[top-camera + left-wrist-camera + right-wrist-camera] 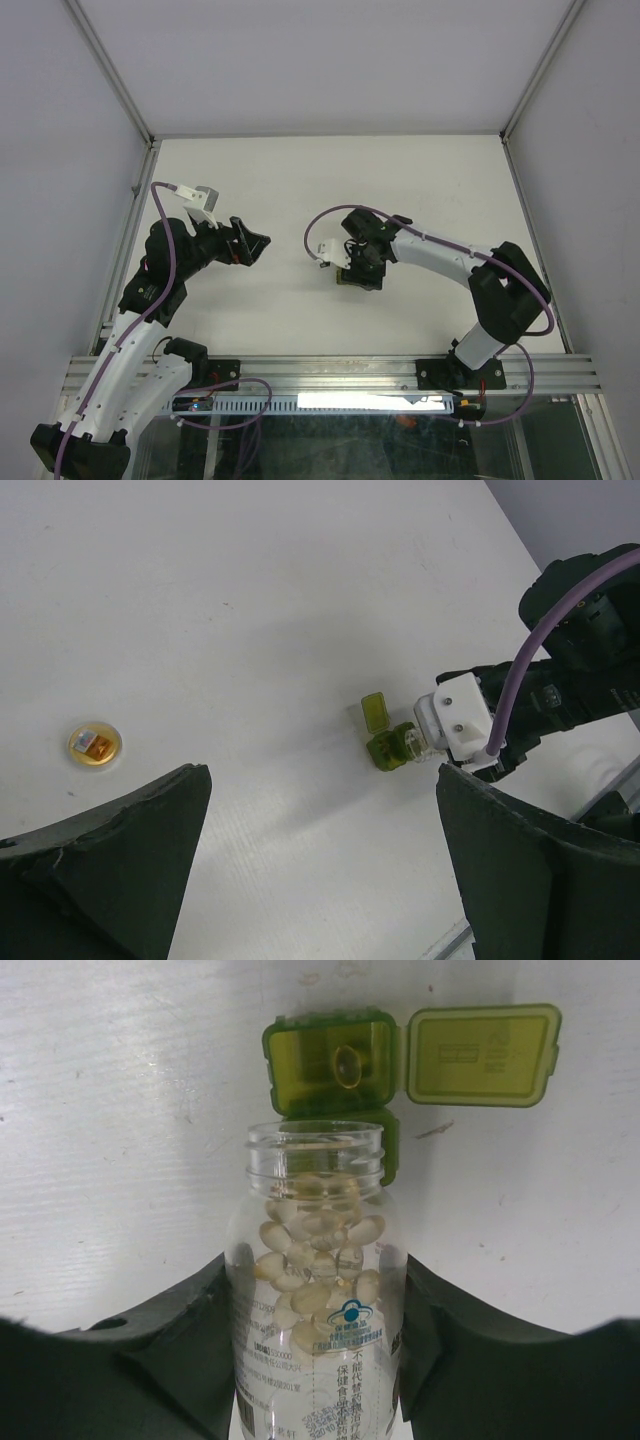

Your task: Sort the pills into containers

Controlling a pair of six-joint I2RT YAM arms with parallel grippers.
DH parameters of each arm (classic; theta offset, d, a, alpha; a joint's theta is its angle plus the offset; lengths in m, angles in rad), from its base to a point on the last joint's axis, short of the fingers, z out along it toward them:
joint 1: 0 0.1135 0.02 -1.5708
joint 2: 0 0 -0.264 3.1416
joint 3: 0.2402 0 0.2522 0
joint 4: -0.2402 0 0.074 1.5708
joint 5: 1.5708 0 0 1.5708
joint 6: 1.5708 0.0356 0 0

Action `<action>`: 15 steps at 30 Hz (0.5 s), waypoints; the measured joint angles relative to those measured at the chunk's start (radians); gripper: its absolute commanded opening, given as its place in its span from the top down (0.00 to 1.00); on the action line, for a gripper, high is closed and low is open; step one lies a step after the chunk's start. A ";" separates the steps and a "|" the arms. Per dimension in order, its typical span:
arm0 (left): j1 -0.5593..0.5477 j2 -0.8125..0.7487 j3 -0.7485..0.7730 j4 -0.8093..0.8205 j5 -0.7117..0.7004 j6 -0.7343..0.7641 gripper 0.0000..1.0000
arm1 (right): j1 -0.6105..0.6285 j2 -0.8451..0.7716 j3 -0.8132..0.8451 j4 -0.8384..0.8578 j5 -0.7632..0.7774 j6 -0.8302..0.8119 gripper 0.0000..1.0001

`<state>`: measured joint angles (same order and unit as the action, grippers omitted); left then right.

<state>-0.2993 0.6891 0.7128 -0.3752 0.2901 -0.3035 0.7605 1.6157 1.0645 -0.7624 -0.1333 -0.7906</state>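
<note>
Right gripper (315, 1305) clamped the bottle (315, 1380), mouth aimed at the box (330, 1060) at 12 o'clock — lid (483, 1055) open at 3 o'clock, likely so pills (312, 1260) could drop in. Left gripper (322, 780) wide, empty — idle.

White-shelled arms (430, 250) with black joints, purple cables (520, 660), matte-black jaws.

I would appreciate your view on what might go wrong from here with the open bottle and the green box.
1. The uncapped clear bottle in the right gripper has many pills crowded near its mouth. Further tipping may spill several past the small open compartment of the green box.
2. The green box sits unheld, with the left gripper open and away from it, so the bottle's mouth could nudge it.
</note>
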 measured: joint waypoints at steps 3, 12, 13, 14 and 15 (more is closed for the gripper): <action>0.000 0.000 0.000 0.000 0.000 0.000 0.01 | 0.002 0.001 0.003 -0.014 -0.004 0.000 1.00; 0.000 0.000 0.000 0.000 0.000 0.000 0.01 | 0.003 -0.005 -0.013 0.002 0.008 0.000 1.00; 0.000 0.000 0.000 0.000 0.000 0.000 0.01 | 0.003 -0.002 -0.003 -0.013 0.005 0.000 1.00; 0.000 0.000 0.000 0.000 0.000 0.000 0.01 | 0.005 -0.004 -0.002 -0.008 0.003 0.000 1.00; 0.000 0.000 0.000 0.000 0.000 0.000 0.01 | 0.006 -0.010 -0.006 0.004 0.006 -0.001 1.00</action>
<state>-0.2989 0.6891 0.7128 -0.3752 0.2905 -0.3035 0.7662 1.6058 1.0588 -0.7586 -0.1272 -0.7914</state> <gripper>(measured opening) 0.990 0.548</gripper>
